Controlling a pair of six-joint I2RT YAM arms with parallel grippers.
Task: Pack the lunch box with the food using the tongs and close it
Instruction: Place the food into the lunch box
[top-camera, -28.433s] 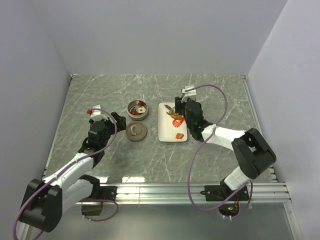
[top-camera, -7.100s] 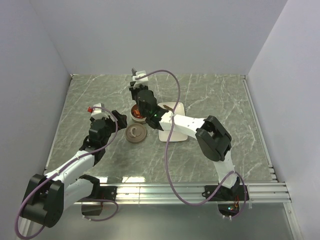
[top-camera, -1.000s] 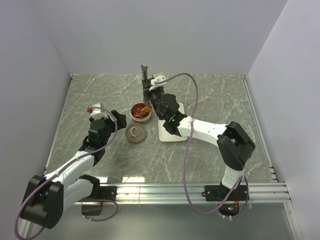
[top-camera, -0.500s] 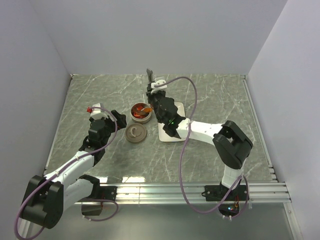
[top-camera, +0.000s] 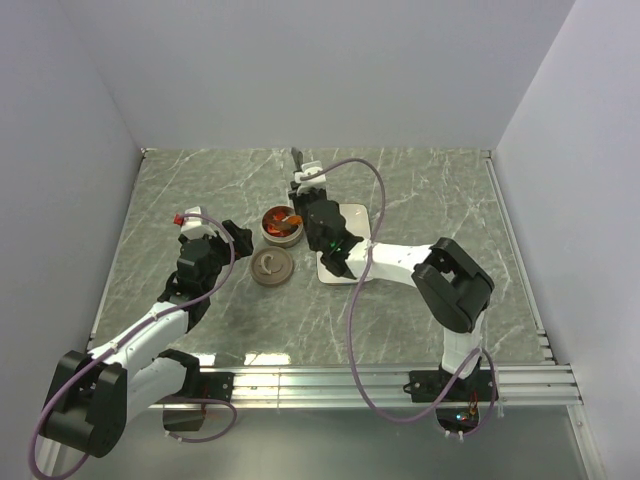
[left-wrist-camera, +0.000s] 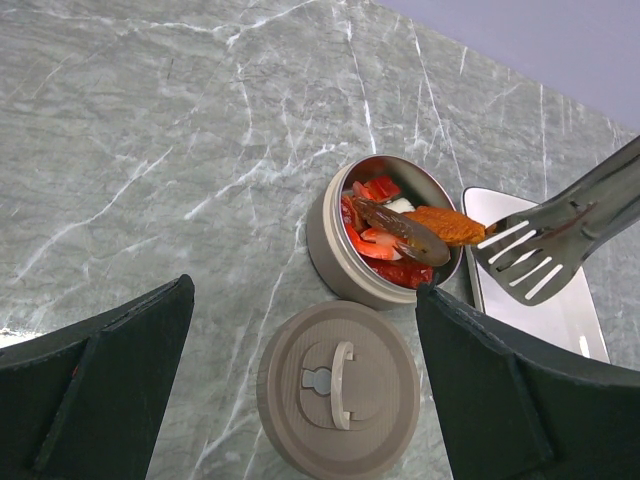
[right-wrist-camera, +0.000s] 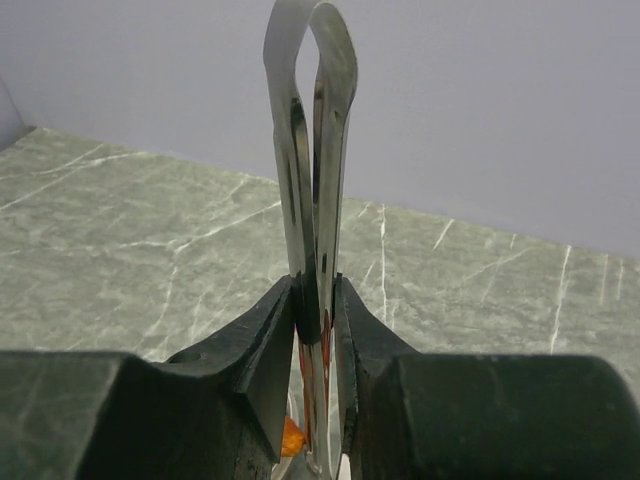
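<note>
Noting right gripper (right-wrist-camera: 318, 310) pinching the slim steel tongs (right-wrist-camera: 310, 150) mid-arm, I judge them light, springy, slippery; left gripper (left-wrist-camera: 305, 300) gapes wide, holding nothing.

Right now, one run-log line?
right gripper: shut on tongs | tongs: tip at orange piece over lunch box | left gripper: open | lid: off, beside lunch box

Polished metal tongs (right-wrist-camera: 303, 220) gleam; the tin (left-wrist-camera: 325, 250) is matt brownish outside, shiny inside; the tabletop (left-wrist-camera: 150, 150) looks like smooth marble.
</note>
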